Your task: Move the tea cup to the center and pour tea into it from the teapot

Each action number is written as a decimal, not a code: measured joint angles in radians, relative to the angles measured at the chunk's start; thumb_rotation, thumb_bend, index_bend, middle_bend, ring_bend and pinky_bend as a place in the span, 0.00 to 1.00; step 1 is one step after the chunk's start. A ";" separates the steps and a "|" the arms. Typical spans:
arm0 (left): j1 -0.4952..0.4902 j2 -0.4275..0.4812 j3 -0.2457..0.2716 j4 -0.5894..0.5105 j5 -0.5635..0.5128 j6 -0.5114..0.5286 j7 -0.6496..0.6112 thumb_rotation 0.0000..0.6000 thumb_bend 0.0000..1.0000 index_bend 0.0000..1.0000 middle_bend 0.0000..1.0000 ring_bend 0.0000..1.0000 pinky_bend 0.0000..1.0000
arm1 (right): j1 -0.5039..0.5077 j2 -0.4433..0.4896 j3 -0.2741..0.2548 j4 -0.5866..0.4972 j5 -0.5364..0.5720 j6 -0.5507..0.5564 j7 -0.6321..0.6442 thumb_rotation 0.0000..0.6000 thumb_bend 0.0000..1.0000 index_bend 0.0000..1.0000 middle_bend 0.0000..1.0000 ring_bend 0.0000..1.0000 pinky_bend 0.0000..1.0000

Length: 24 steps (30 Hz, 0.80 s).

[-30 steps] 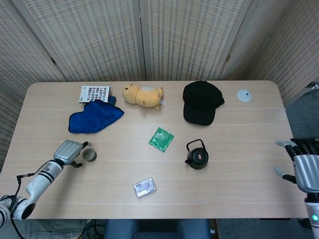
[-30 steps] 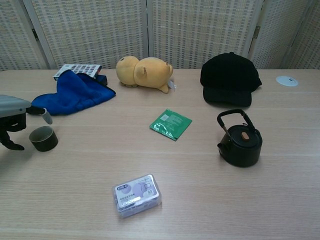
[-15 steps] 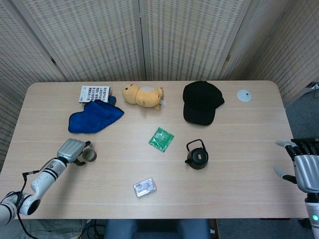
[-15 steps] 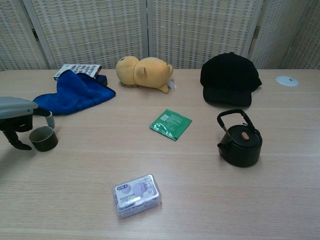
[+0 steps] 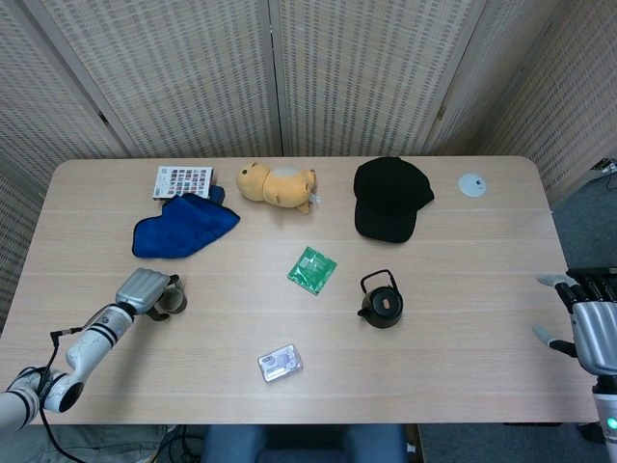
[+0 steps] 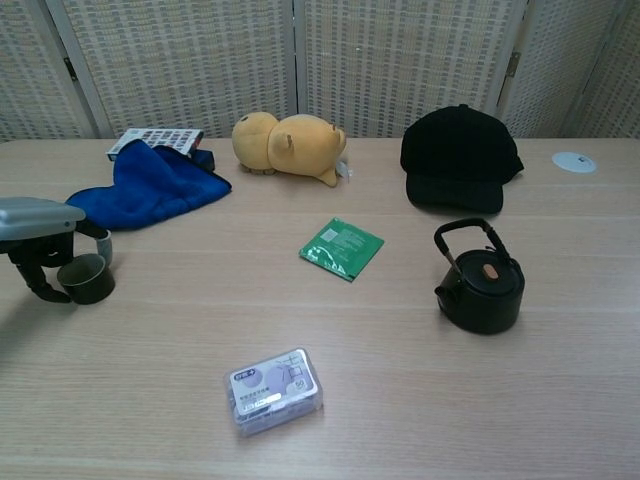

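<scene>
- Closing in, the left hand (image 6: 40,235) has slid rightward over the last second and now brackets the cup (image 6: 85,278); nothing else on the table (image 5: 463,280) has shifted.
- Fingers (image 6: 102,243) curl down on the cup's far side and the thumb drops at its left, but whether they actually press the wall I cannot tell from either view; I call it a grasp still forming, not a hold.
- Cup sits upright on the table, well left of the teapot (image 6: 481,288) and about as far from the front edge.
- Teapot stands untouched, lid on, handle up, with the green packet (image 6: 342,247) just to its left and farther back.
- Right hand (image 5: 590,323) hangs off the table's right edge, far right of the teapot, fingers apart and holding nothing.
- To do this step well, my judgement: squeeze the cup's wall evenly from both sides, low on the body, before any lift, since a small round cup could skid or tip if pushed from one side.
- Then lift only clear of the wood and carry it level toward the bare patch left of the teapot, in front of the packet.
- Watch the small plastic box (image 6: 273,390), front-left of the teapot; keep the path behind it.
- Set the cup close enough to the teapot for the right hand to pour without a long reach.
</scene>
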 measured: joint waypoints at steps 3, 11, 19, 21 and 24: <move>-0.001 -0.006 0.004 0.007 0.005 0.005 -0.005 1.00 0.21 0.40 0.94 0.95 0.90 | 0.000 0.000 -0.001 0.000 0.001 -0.002 0.001 1.00 0.06 0.31 0.33 0.20 0.19; -0.005 -0.015 0.012 0.020 0.022 0.017 -0.035 1.00 0.23 0.46 0.94 0.96 0.91 | 0.000 0.000 -0.001 0.001 0.002 -0.005 0.001 1.00 0.06 0.31 0.33 0.20 0.19; -0.018 -0.001 0.011 -0.006 0.037 0.027 -0.057 1.00 0.23 0.47 0.95 0.96 0.91 | 0.000 -0.001 -0.001 0.004 0.000 -0.005 0.006 1.00 0.06 0.32 0.33 0.20 0.19; -0.023 0.006 0.010 -0.027 0.040 0.029 -0.057 1.00 0.23 0.47 0.95 0.96 0.91 | 0.001 0.000 -0.001 0.005 -0.002 -0.006 0.006 1.00 0.06 0.32 0.33 0.20 0.19; -0.032 0.017 0.008 -0.068 0.046 0.032 -0.051 1.00 0.23 0.47 0.95 0.96 0.91 | 0.005 0.005 -0.002 0.007 -0.007 -0.011 0.006 1.00 0.06 0.32 0.33 0.20 0.19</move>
